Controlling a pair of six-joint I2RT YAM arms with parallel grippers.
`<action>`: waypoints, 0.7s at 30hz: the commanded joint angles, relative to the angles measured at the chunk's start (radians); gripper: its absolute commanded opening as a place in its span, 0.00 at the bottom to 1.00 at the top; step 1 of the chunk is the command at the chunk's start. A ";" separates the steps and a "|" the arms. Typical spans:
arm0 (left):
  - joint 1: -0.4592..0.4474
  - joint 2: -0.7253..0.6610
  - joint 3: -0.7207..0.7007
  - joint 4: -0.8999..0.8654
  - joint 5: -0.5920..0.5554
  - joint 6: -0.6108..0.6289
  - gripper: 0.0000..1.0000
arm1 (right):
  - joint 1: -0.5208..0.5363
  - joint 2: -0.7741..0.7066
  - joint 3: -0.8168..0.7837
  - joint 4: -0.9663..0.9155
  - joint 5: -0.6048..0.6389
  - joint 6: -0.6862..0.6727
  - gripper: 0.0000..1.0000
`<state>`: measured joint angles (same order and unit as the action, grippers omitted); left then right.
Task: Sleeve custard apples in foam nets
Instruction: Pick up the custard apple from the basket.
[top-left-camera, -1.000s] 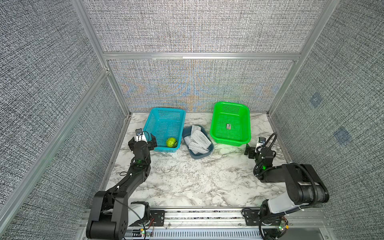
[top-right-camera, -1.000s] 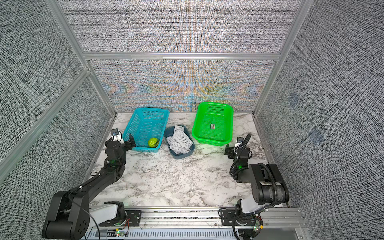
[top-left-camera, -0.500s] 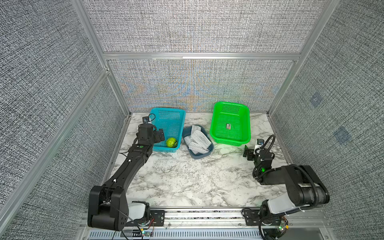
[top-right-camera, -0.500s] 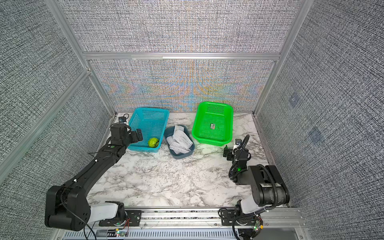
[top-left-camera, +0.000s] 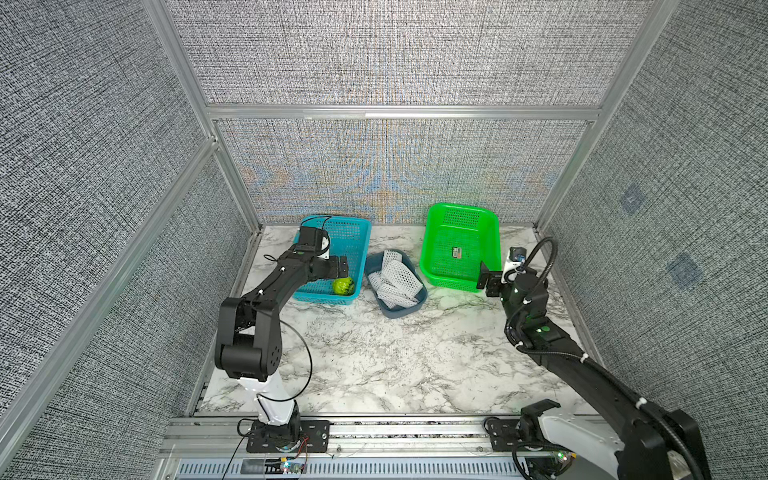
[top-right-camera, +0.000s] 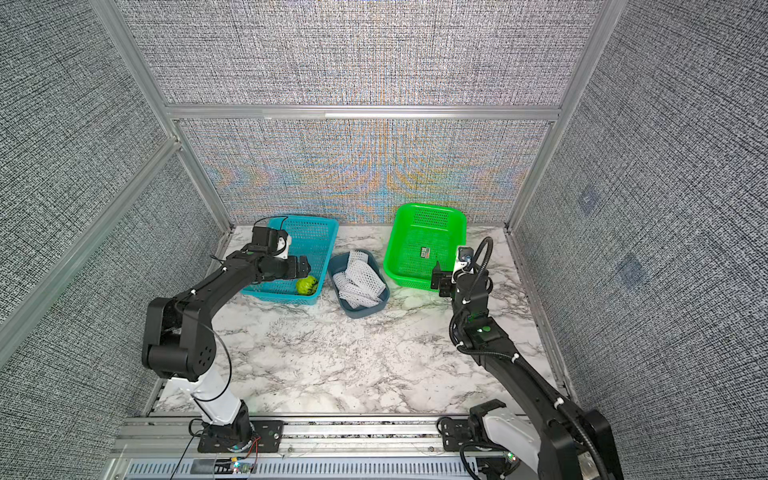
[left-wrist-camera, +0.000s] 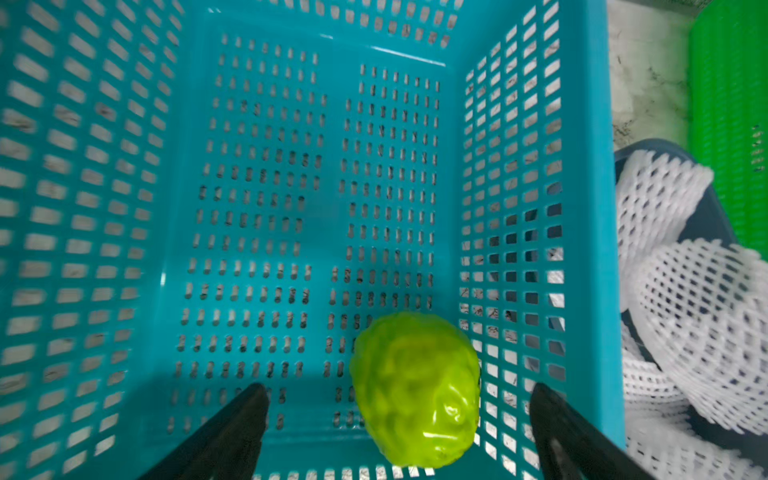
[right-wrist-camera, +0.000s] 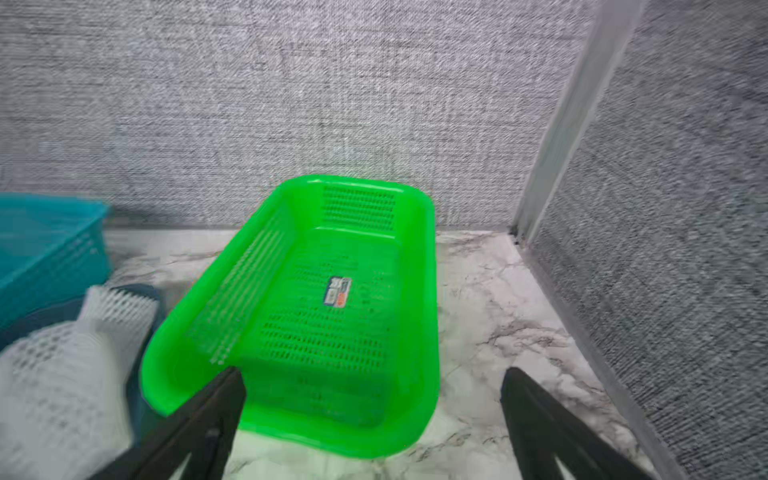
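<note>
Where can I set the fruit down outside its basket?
Free: the marble table in front of the turquoise basket, grey tray and green basket; also the green basket's floor, bare but for a sticker. Crowded: the tray, full of foam nets, and the turquoise basket's corner holding the custard apple.

Both top views look down from high over the near edge onto the whole table (top-left-camera: 374, 353). The left wrist camera looks close into the turquoise basket (left-wrist-camera: 582, 208). The right wrist camera, low, faces the green basket (right-wrist-camera: 419, 311) and back wall (right-wrist-camera: 291, 104). Both wrist views share the nets (left-wrist-camera: 698, 291).
</note>
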<state>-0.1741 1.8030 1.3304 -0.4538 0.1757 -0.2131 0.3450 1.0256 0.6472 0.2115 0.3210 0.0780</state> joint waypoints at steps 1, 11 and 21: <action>0.000 0.052 0.038 -0.076 0.045 0.003 0.99 | 0.051 -0.036 0.038 -0.329 -0.085 0.086 0.99; 0.000 0.164 0.069 -0.054 0.058 -0.010 0.87 | 0.207 -0.130 0.021 -0.397 -0.105 0.148 0.99; 0.000 0.211 0.070 -0.016 0.065 -0.031 0.70 | 0.296 -0.138 -0.005 -0.440 -0.054 0.186 0.99</action>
<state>-0.1734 1.9999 1.4040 -0.4591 0.2359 -0.2302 0.6315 0.8913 0.6449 -0.2077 0.2424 0.2375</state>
